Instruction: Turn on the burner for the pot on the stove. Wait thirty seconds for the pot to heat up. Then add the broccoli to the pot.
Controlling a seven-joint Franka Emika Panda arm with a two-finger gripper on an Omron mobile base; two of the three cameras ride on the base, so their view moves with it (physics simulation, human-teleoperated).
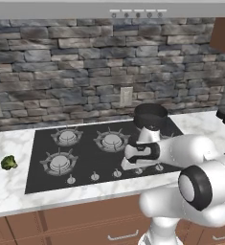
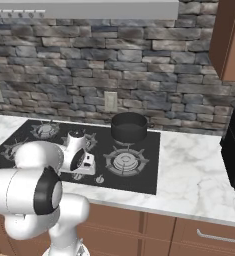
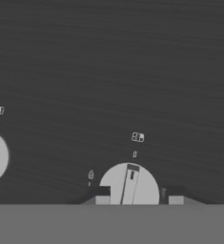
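Even, soft rendered light; hand view perhaps slightly grainy.

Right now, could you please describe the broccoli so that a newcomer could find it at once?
Start at the black stove set into the white marble counter. On the bare counter beside the stove's edge farthest from the pot lies the broccoli. It is small and the only bright green thing there.

Base views flank stove (image 1: 104,158), hand view close above knob (image 3: 129,186)

Matt black pot (image 1: 151,116), glossy glass stove (image 1: 42,155), veined marble counter (image 1: 8,186), rough stone wall (image 1: 85,62).
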